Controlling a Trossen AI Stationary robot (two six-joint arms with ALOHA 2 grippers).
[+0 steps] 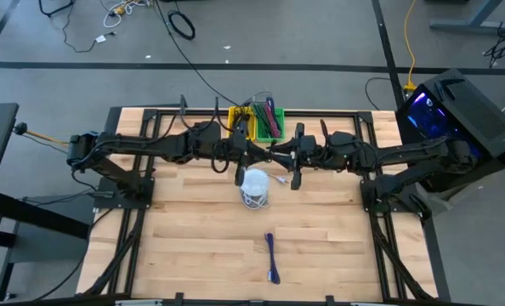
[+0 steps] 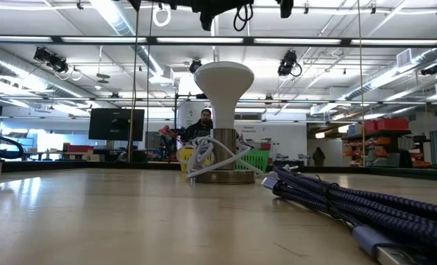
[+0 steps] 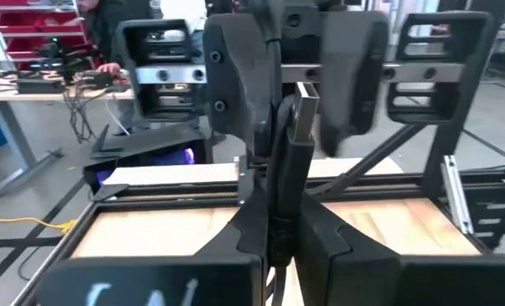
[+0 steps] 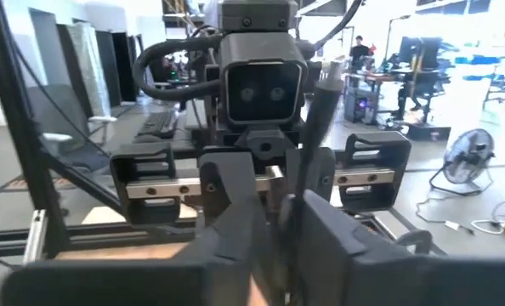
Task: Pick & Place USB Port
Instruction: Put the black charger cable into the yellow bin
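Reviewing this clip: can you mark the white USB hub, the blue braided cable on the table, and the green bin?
white USB hub [image 1: 254, 183]: high view, on its round top.
blue braided cable [image 1: 271, 257]: high view, mid-length of the bundle.
green bin [image 1: 270, 131]: high view, on its near rim.

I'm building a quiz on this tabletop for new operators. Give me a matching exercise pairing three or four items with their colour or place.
Things:
1. charging hub
2. braided cable
3. bin
4. left tool

Descriptions:
A. green, at the table's far edge
B. white, mushroom-shaped, mid-table
C. shut on a USB plug
D. blue-purple, lying alone near the table's front

Pairs: 1-B, 2-D, 3-A, 4-C
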